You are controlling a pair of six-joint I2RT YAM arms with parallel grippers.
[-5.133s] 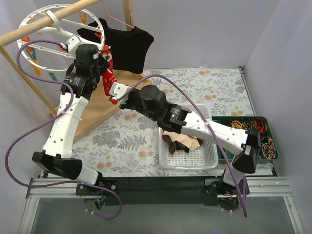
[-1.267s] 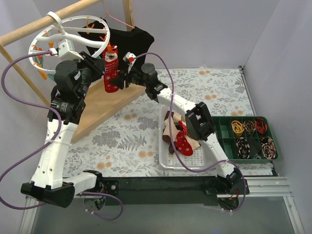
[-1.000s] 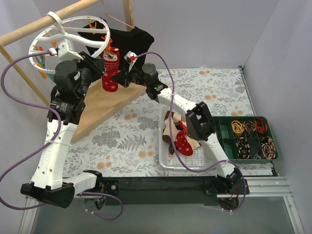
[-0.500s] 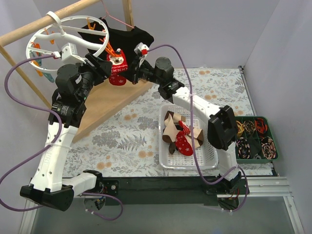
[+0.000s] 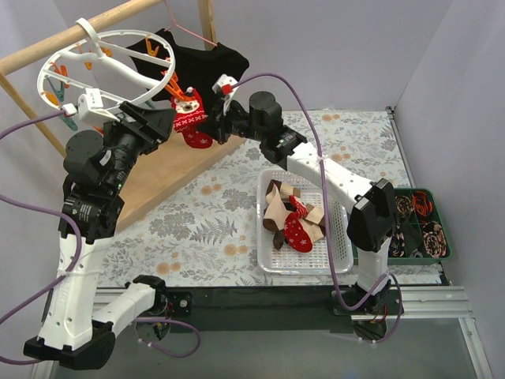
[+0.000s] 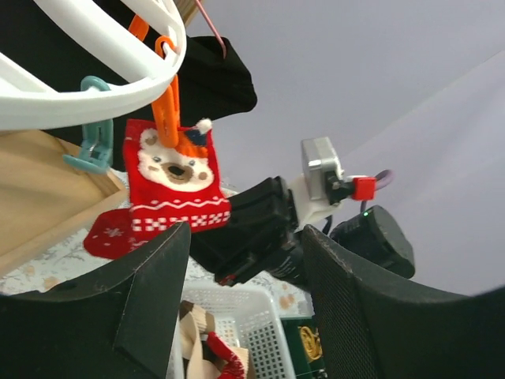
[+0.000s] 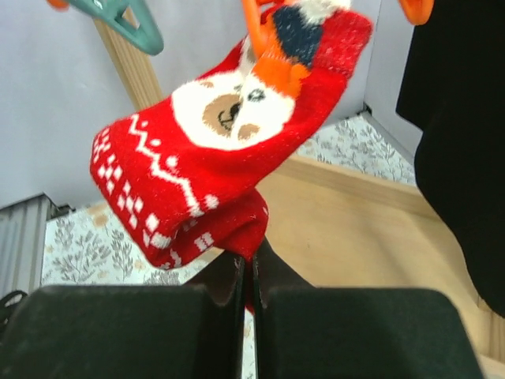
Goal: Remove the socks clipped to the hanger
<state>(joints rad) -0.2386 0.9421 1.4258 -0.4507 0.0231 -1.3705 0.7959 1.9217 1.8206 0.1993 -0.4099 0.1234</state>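
- Top external view: red sock (image 5: 192,118) over the desk's far left corner, cuff held in an orange clip (image 6: 167,110) on the hanger (image 6: 47,99); not yet released.
- right gripper (image 7: 251,272): jaws nearly closed, pinching the sock's middle.
- left gripper (image 5: 156,121): jaws wide, holding nothing, just under the ring beside that clip.
- Change, last second or so: the right gripper has drawn the sock away from the left edge; the ring has swung and tilted after it, and the sock now slants instead of hanging straight.
- white basket (image 5: 264,260), toward the near edge, right of middle: tan, dark and red socks (image 5: 292,225) inside, one red more than five seconds ago.
- Reading: pull under way, clip still gripping; likely needs a further tug.
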